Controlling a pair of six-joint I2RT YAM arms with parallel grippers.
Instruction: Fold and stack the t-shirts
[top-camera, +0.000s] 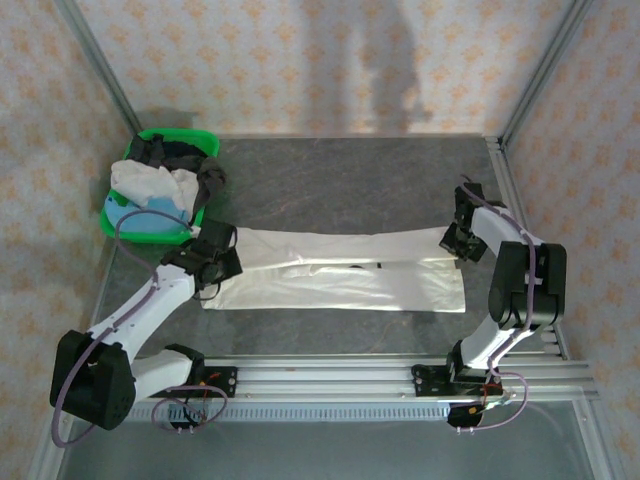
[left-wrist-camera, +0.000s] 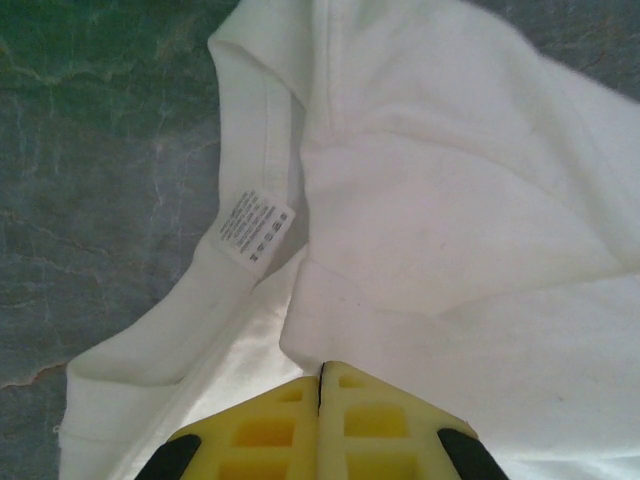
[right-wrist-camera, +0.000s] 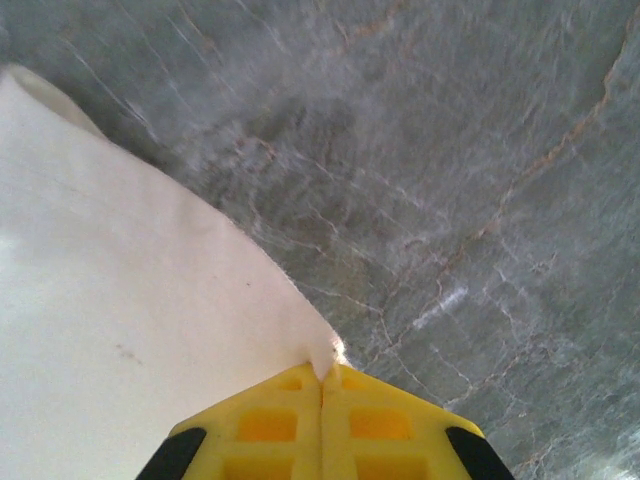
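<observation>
Left tool (left-wrist-camera: 320, 372) is closed tight, pinching the white t-shirt (top-camera: 340, 275) just beside the neckline. Right tool (right-wrist-camera: 322, 378) is also closed tight, pinching a hem corner right at its fingertips.

Shirt is lying stretched flat across the middle of the bench (top-camera: 350, 180), running 9 to 3 o'clock in the top view. Left tool is holding the 9 o'clock end, right tool the 3 o'clock end. The far long edge is looking already turned in over the body, so I'm reading this as mid lengthwise fold, both tools carrying one edge together.

Next move, my guess: both tools opening right away, letting go of the edge where it is.

Remaining t-shirts are sitting heaped in the green basket (top-camera: 180, 133) at 10 o'clock on the bench: a white one (top-camera: 150, 182), a light blue one (top-camera: 150, 218), a black one (top-camera: 175, 152). No stack started yet.

View differences:
- Left wrist view is showing the care label (left-wrist-camera: 255, 225) inside the collar and the layered folds at the neck; too small to make out from the top.
- Right wrist view is showing how thin the corner bite is, just a tip of cloth.
- Top view is giving the whole layout, basket included.
</observation>
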